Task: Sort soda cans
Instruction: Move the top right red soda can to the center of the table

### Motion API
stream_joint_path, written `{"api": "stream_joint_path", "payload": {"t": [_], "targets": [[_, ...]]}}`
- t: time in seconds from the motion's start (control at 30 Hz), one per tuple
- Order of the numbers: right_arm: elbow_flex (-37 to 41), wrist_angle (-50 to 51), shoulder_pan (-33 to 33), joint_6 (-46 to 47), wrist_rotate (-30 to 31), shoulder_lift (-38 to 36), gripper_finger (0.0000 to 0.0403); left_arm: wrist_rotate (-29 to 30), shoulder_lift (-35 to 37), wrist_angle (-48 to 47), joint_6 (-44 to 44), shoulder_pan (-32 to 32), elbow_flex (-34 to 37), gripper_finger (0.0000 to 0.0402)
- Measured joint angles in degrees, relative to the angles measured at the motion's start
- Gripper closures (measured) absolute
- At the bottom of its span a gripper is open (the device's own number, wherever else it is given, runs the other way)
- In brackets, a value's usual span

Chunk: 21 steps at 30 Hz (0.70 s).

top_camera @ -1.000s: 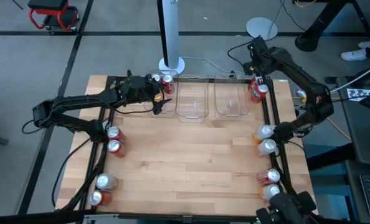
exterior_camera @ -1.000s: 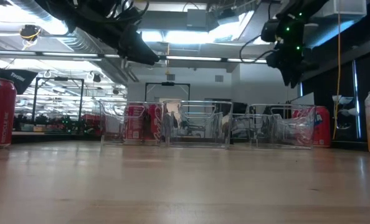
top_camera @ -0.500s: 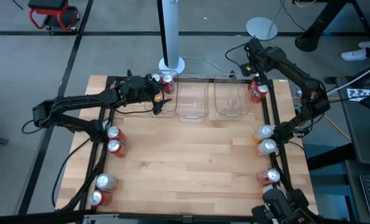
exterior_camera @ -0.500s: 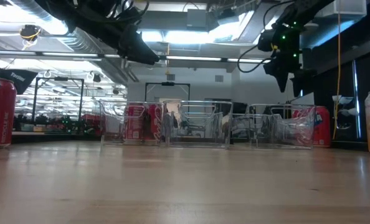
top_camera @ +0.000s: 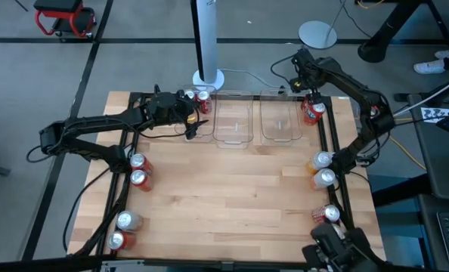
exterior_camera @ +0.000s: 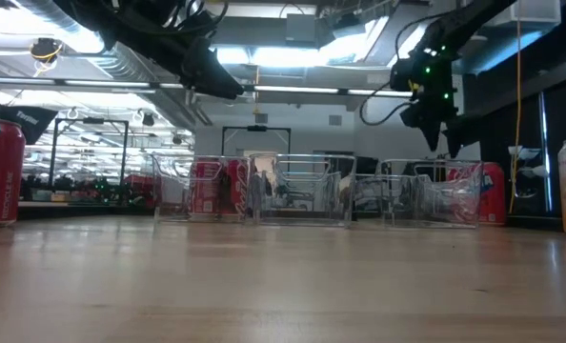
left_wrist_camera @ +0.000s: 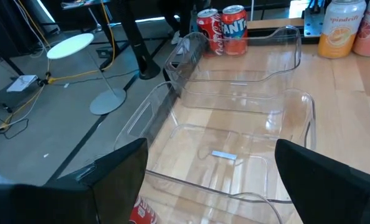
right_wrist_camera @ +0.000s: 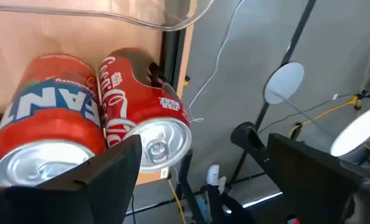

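Soda cans stand upright along the table's edges: two by the far edge (top_camera: 196,97), several at the left (top_camera: 137,170) and several at the right (top_camera: 323,170). A red Fanta can (right_wrist_camera: 48,118) and a Coca-Cola can (right_wrist_camera: 147,118) stand together at the far right corner (top_camera: 313,109). My right gripper (top_camera: 301,66) is open, above and just beyond that pair, touching neither. My left gripper (top_camera: 189,117) is open and hovers over the leftmost clear bin, where a red can (left_wrist_camera: 141,211) shows below its fingers.
Three clear plastic bins (top_camera: 233,121) sit in a row along the far edge; the middle and right ones (top_camera: 279,121) show bare bottoms. A black frame rail runs along each side of the table (top_camera: 209,204). A white pole base (top_camera: 208,75) stands beyond the far edge.
My right gripper has come down a little toward the pair of cans at the far right corner. It has opened wider. The left arm has kept still, and no can has moved.
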<state>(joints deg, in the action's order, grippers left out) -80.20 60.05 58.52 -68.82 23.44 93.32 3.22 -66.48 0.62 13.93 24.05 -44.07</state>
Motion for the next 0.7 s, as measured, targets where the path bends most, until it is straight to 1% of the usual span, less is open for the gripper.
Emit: {"api": "stream_joint_path", "payload": {"t": [0.1,0.7], "targets": [[0.0,0.4,0.0,1.3,-0.1,1.4,0.0056,0.0,0.0,0.0,0.0,0.0,0.0,0.0064],[0.0,4.6,0.0,1.3,0.5,7.8,0.0056,0.0,0.0,0.0,0.0,0.0,0.0,0.0064]]}}
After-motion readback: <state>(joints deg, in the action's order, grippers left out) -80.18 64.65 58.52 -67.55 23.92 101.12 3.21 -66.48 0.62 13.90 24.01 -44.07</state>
